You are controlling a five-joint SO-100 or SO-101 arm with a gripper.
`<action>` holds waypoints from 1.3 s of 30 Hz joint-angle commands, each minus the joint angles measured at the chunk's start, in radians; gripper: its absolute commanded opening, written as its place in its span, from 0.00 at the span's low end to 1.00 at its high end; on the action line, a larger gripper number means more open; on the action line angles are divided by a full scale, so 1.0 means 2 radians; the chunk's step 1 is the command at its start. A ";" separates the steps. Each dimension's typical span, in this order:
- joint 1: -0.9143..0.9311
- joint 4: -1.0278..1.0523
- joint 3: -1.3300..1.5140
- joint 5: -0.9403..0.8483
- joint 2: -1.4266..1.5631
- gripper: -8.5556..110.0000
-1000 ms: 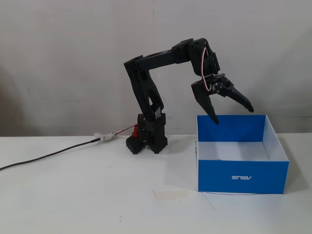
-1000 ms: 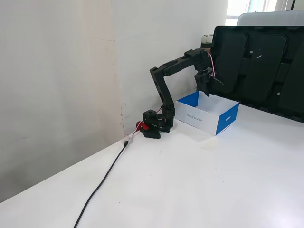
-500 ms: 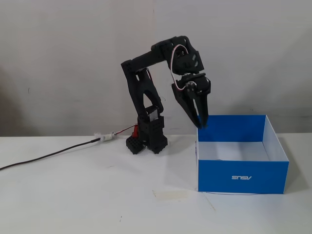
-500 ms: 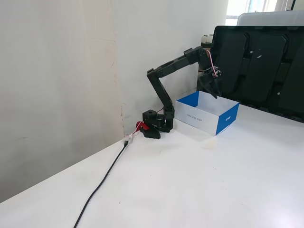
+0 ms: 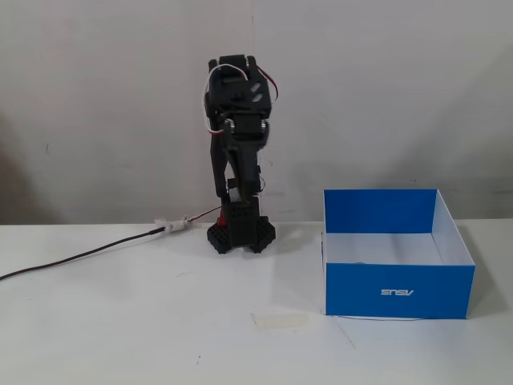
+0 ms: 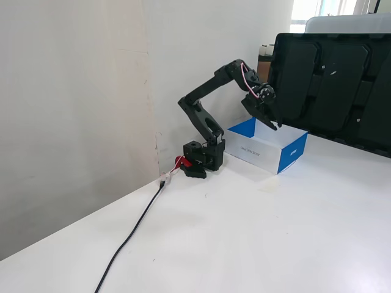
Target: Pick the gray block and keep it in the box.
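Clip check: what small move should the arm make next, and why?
Probably fold down to rest. The gripper hangs raised, clear of the box, holding nothing I can make out. No gray block shows on the table; it may lie behind the box wall.

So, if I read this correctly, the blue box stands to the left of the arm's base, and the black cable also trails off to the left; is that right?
Not quite. In a fixed view, the box stands to the right of the arm's base, not to its left. The rest holds: the black cable does trail off to the left.
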 commanded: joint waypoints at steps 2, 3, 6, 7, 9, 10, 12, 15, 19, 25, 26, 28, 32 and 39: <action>0.045 -0.058 0.061 -0.015 0.064 0.07; 0.058 -0.082 0.092 -0.015 0.084 0.07; 0.082 -0.117 0.150 -0.021 0.104 0.07; 0.089 -0.137 0.177 -0.027 0.114 0.07; 0.096 -0.168 0.225 -0.032 0.140 0.07; 0.100 -0.183 0.248 -0.034 0.155 0.07; 0.109 -0.209 0.298 -0.036 0.179 0.07; 0.118 -0.239 0.335 -0.038 0.205 0.07; 0.119 -0.266 0.398 -0.042 0.244 0.07; 0.107 -0.269 0.494 -0.053 0.357 0.07; 0.110 -0.269 0.503 -0.054 0.364 0.07; 0.114 -0.268 0.514 -0.055 0.370 0.07; 0.107 -0.255 0.579 -0.056 0.449 0.07; 0.093 -0.209 0.642 -0.064 0.563 0.07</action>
